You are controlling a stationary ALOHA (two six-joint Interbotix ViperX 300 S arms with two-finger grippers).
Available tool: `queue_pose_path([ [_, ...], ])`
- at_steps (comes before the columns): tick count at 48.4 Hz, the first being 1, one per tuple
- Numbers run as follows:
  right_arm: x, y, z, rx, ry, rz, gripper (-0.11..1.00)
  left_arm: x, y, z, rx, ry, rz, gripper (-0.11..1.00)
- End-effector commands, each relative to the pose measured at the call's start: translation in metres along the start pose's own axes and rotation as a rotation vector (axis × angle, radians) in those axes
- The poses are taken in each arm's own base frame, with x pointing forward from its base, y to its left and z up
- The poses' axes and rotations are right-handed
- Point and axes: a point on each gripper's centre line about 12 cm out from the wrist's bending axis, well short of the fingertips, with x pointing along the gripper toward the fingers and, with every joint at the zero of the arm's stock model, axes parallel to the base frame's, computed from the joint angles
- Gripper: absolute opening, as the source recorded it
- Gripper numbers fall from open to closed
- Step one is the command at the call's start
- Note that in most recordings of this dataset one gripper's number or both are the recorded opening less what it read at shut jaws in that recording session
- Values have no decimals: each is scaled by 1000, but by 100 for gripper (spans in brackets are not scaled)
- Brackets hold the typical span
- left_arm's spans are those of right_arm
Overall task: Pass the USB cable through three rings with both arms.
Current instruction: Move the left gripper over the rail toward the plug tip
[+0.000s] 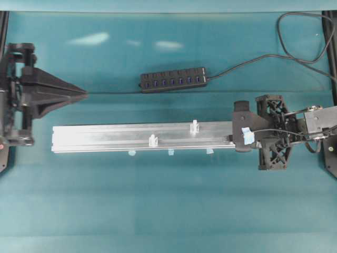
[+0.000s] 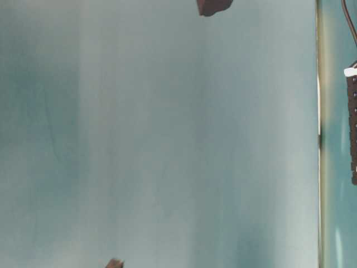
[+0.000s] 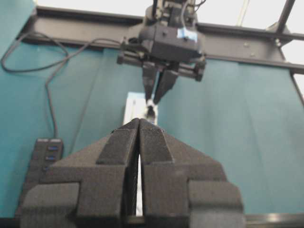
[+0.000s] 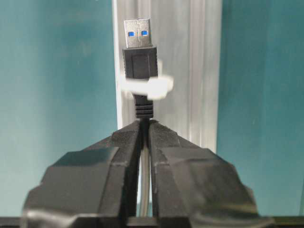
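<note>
step: first ring | right gripper (image 4: 145,124) clamps USB cable (image 4: 139,61) behind plug, plug inside ring (image 4: 151,87) at rail's (image 1: 105,136) right end | left gripper (image 1: 79,93) closed, empty, off rail's left end | advice: feed along rail, plug level

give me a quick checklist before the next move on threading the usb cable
1. Right claw clamped on the USB cable just behind the plug: ok.
2. Plug in line with the rail, metal tip pointing along it: ok.
3. Plug passing through the first ring: it shows at the plug body, but whether it encircles the plug, cannot tell.
4. Two more rings and ahead on the rail, nothing in them: ok.
5. Left claw ready to receive: not ok, it is shut, empty and off the rail's far end.
6. Hub apart from the rail: ok.
</note>
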Motion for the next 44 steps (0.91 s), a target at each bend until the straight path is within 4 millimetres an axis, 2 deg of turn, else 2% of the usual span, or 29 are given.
queue_pose_path([
  [1, -3, -2, 8, 23, -36, -1, -9, 8, 1, 9, 6, -19, 4, 2],
  [11, -3, -2, 9, 23, -43, 1, -9, 33, 1, 0, 10, 47, 6, 3],
  [18, -4, -2, 10, 31, -67, 6, -9, 51, 2, -4, 10, 84, 9, 12],
  [22, -5, -1, 10, 47, -84, 10, -9, 64, 2, -7, 10, 110, 10, 29],
  [30, -6, -6, 11, 84, -127, 10, -9, 94, 3, -20, 3, 176, 13, 79],
  [33, -6, -6, 12, 85, -131, 10, -9, 105, 3, -25, 3, 196, 14, 92],
  [44, -5, -6, 10, 84, -131, 11, -9, 159, 6, -46, 8, 276, 19, 88],
])
